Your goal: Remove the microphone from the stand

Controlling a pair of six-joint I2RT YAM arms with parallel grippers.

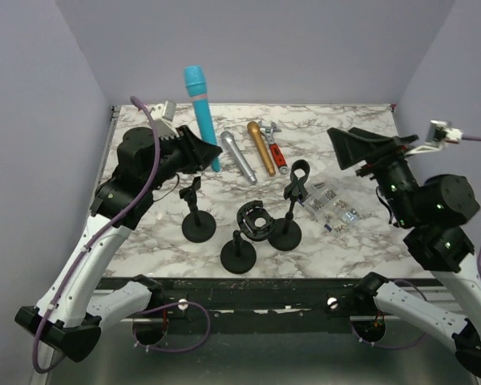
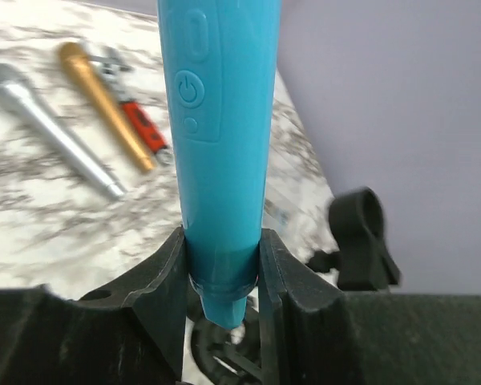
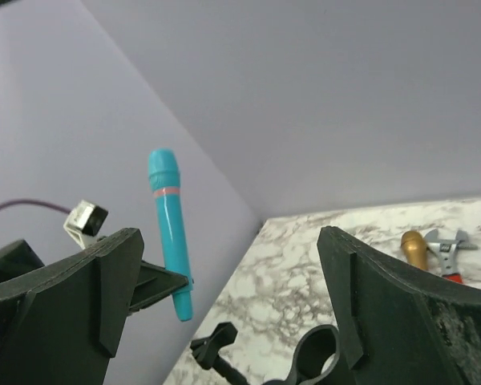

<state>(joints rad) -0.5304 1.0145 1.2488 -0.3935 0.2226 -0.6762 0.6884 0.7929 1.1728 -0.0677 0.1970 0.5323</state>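
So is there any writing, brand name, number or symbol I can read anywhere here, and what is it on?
Power sign (circle with a stroke), no letters: on a round button of the blue microphone.
Red-handled wrench: any print is too blurred to read.
Clear bags of small parts: too small to read.
No readable words, brands or numbers anywhere.

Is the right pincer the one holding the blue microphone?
No, the left pincer is clamped on the lower end of the blue microphone, while the right pincer stands open and empty.
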